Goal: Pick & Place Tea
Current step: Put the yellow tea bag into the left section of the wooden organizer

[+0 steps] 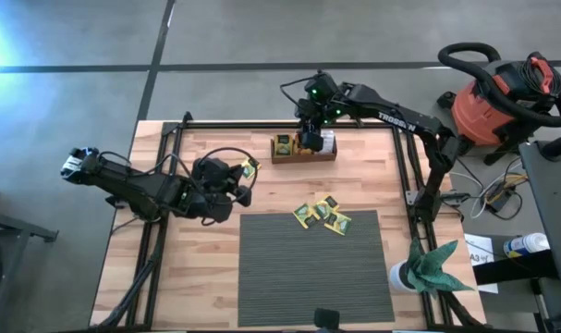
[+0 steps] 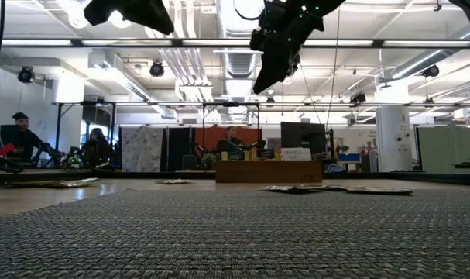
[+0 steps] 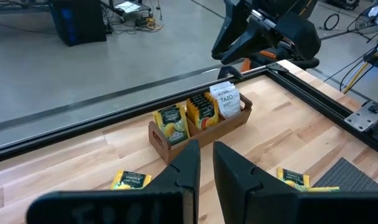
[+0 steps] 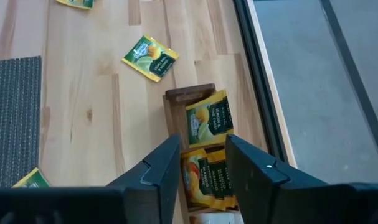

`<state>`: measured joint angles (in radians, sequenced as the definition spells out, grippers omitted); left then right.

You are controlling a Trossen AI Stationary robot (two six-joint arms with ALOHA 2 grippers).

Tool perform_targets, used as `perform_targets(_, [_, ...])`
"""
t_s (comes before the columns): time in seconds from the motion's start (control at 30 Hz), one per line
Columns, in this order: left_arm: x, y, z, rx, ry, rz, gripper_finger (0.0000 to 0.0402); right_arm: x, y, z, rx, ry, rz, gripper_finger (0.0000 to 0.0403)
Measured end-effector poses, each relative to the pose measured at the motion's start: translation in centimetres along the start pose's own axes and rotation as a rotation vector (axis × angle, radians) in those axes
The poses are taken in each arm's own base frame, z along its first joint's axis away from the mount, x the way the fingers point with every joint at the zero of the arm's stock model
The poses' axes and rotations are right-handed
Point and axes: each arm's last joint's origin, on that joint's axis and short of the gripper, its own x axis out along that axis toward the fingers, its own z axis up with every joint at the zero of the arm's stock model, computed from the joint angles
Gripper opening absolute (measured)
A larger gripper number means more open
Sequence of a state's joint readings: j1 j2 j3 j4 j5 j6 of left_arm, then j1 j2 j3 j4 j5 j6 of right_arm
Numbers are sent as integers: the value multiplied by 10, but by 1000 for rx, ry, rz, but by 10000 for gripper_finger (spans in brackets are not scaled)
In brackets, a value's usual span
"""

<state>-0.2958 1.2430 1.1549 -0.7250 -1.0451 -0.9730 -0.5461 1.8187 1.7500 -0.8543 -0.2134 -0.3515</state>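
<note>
Tea: small flat square packets, some filed upright in the wooden tray (image 1: 303,155) at the far edge of the table (image 1: 206,277), others loose on the boards and the mat.
Tray contents: yellow-green packets (image 3: 170,121) in one end slot, orange packets (image 3: 202,110) in the middle slot, white packets (image 3: 227,99) in the other end slot.
Loose cluster: a few yellow-green packets (image 1: 323,215) lie flat, overlapping, at the far edge of the grey ribbed mat (image 1: 308,277).
Lone packet: one yellow-green packet (image 1: 251,167) lies on the bare wood near the tray's green end, just beside the left arm's claw.
Right claw (image 4: 201,163): hangs above the tray, over the orange slot; fingers stand apart with nothing between them, released.
Left claw (image 3: 205,165): hovers high over the wood on the table's left side, pointing toward the tray; fingers nearly together with a thin empty gap, gripping nothing.
Room: people sit at desks far behind the table in the low view.
Beside the table: a red shop vacuum (image 1: 497,97) on the floor to the right.
</note>
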Motion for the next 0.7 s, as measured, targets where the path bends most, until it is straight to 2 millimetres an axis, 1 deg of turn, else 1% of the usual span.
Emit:
perform_targets(0.13, [1,1,1,-2,-1,6,39,0,0,0,0,0,0,129])
perform_targets(0.43, [1,1,1,-2,-1,6,39,0,0,0,0,2,1,118])
perform_targets(0.7, [1,1,1,-8,-1,6,39,2,0,-2,2,10,4,123])
